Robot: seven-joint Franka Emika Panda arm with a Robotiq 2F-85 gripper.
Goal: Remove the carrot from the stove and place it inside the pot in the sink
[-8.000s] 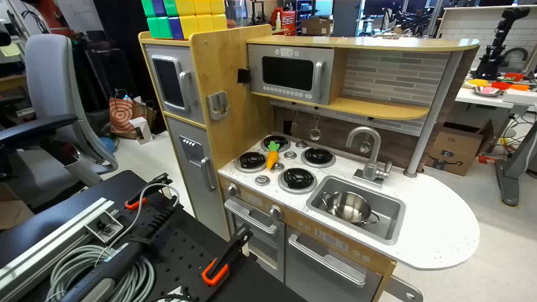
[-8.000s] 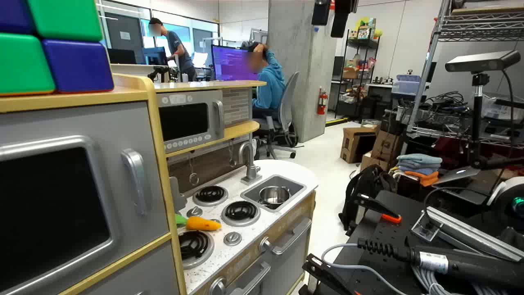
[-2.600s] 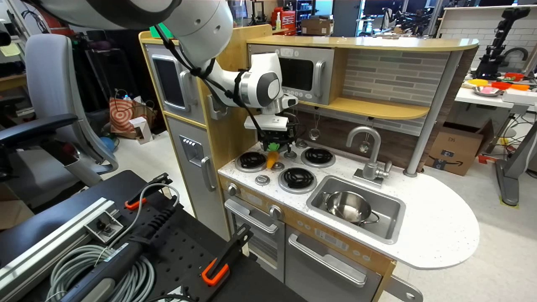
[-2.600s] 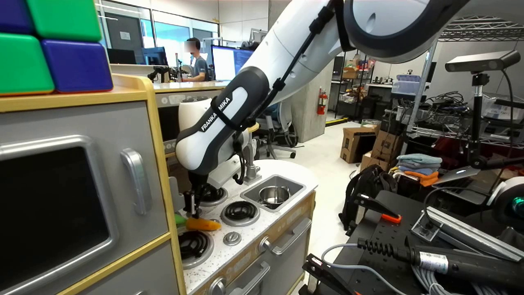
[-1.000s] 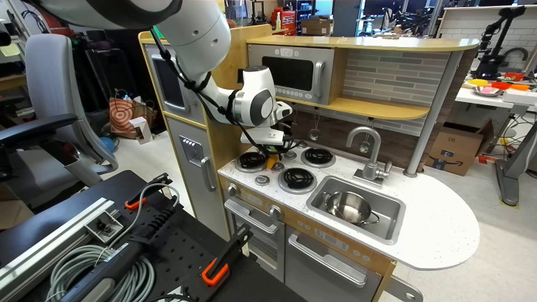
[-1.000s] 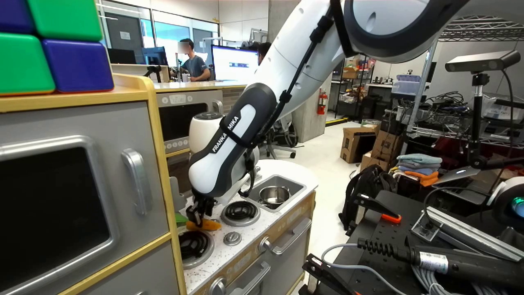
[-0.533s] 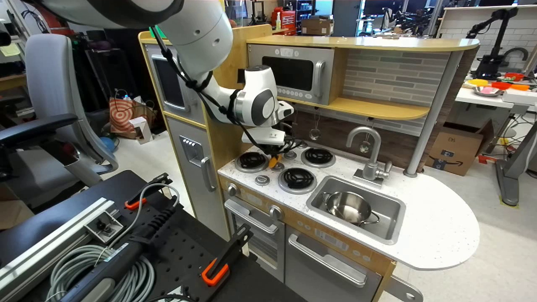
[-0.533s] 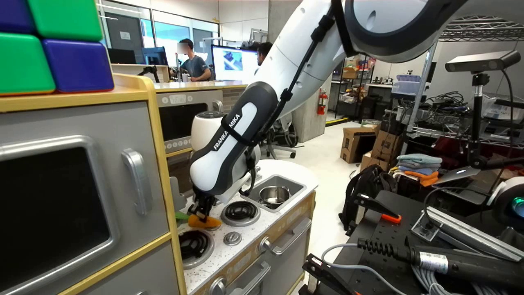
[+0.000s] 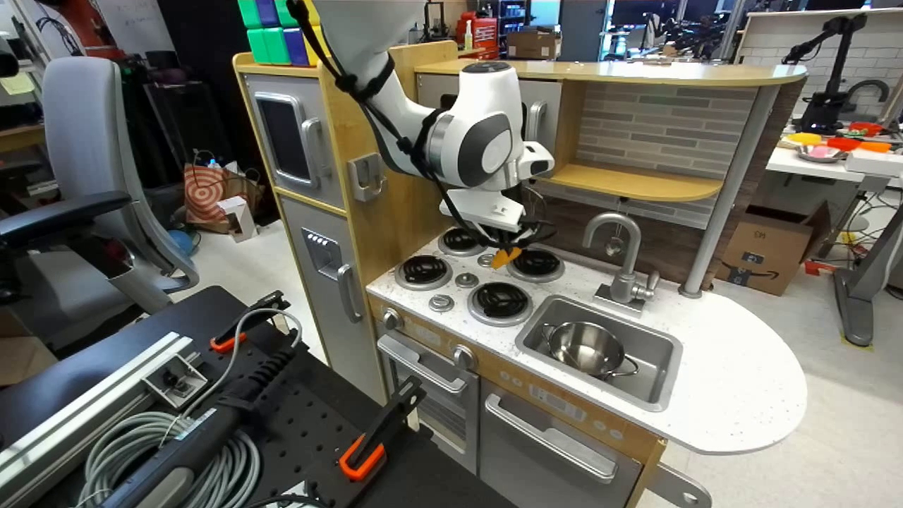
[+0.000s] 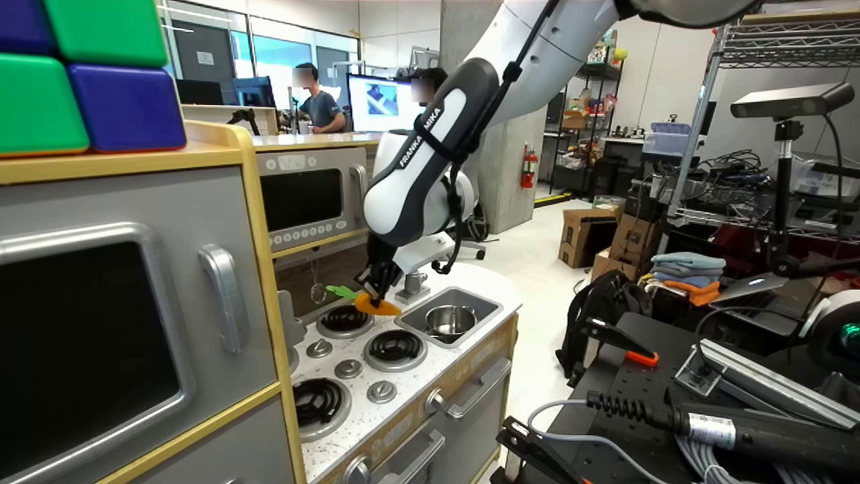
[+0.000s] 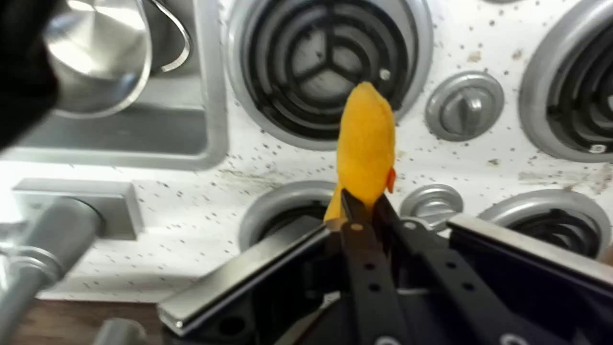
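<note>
Gripper [image 11: 364, 201] nearly closed, pinching carrot [image 11: 365, 139] by orange body; carrot aloft above stove [image 9: 458, 302], near back burner [image 9: 543, 267] closest to faucet [image 9: 629, 261]; green leaves [image 10: 342, 292] showing; pot [image 9: 585, 349] sitting inside sink [image 9: 647, 377], well apart from carrot

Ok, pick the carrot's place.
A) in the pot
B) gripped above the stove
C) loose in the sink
B: in the wrist view the gripper is closed on the carrot, and an exterior view shows it raised clear of the stove.

Grey chair [image 9: 88, 141] nr blk table [image 9: 317, 416]
</note>
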